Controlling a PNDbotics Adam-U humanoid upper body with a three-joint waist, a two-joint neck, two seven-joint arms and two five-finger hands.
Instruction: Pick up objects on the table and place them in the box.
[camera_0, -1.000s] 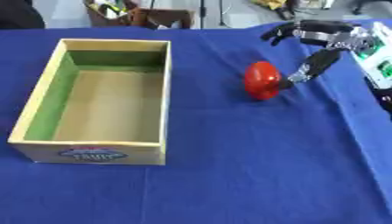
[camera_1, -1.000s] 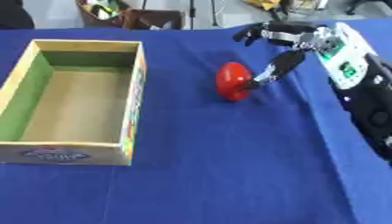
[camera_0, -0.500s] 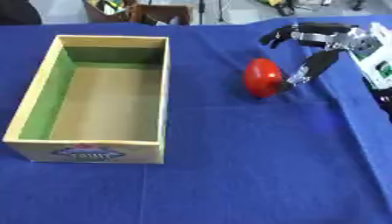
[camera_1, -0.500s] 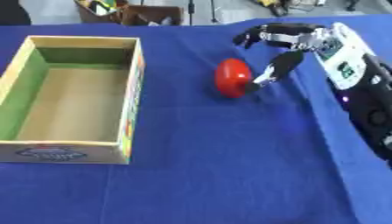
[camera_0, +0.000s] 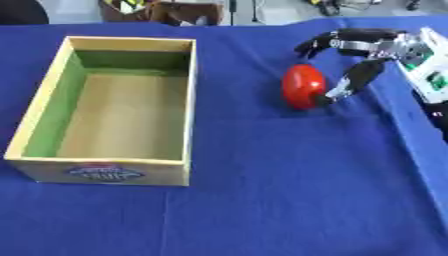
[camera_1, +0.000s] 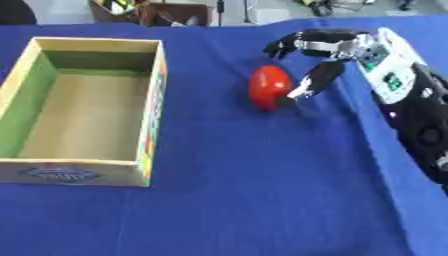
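While the right hand (camera_0: 367, 55) brackets the red object (camera_0: 303, 86) right of the box (camera_0: 188, 90), fingers spread above, thumb touching its side, nothing is held: reach step. Next: curl closed, lift, carry over box. Object smooth, glossy, round; box wooden, rectangular, empty; cloth (camera_0: 262, 190) blue.

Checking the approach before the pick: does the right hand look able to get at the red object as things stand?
Probably yes. The right hand is right beside the red object, its thumb at the object's right side and fingers arched above, uncurled. Nothing lies between them on the blue cloth.
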